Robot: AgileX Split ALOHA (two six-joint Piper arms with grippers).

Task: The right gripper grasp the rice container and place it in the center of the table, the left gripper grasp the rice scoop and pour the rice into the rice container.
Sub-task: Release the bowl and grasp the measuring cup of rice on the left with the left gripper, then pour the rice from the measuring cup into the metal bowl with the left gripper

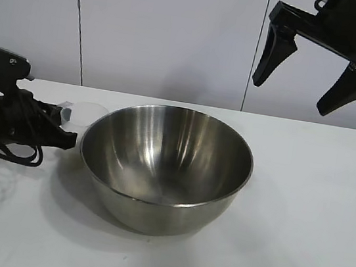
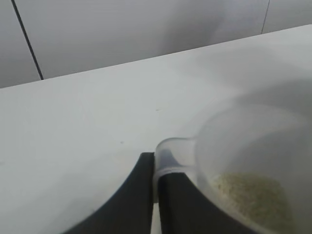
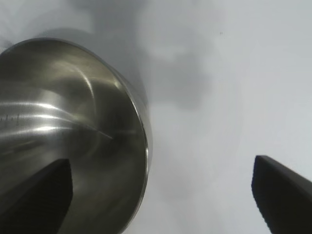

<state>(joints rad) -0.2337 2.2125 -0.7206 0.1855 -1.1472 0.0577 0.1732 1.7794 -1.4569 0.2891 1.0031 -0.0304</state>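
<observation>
While the rice container (image 1: 165, 165) stands upright at the middle of the tabletop (image 1: 311, 225), the right gripper (image 1: 303, 81) hangs high above its far right side, fingers spread wide, holding nothing. The left gripper (image 1: 65, 132), low at the container's left, has its fingers closed on the rice scoop (image 1: 82, 115). Rice (image 2: 256, 197) lies inside the scoop.

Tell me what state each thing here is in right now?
Rice container: upright on the table, empty.
Rice scoop: held, some rice inside.
Left gripper: fingers shut on the rice scoop's tab, beside the container.
Right gripper: fingers open, raised above the table, holding nothing.
</observation>
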